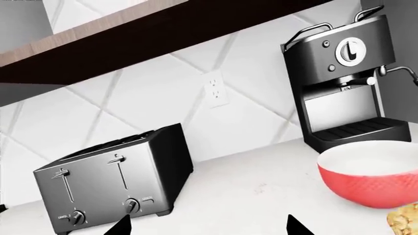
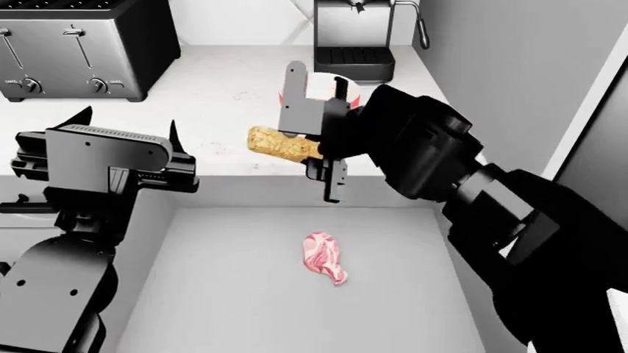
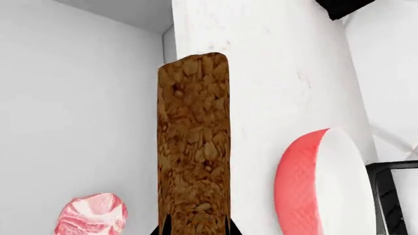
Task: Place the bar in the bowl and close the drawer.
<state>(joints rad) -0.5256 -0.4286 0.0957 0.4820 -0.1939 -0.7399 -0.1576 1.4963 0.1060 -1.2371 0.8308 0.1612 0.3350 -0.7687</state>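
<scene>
Golden-tan bar, clamped in right gripper, should be carried over red bowl, lowered inside, then released.

The light is bright, even and soft. The counter looks almost washed out, with only faint shadows under the toaster. The black arms show some detail. The bowl has a soft shine. In the right wrist view the bar is a little blurred.
</scene>
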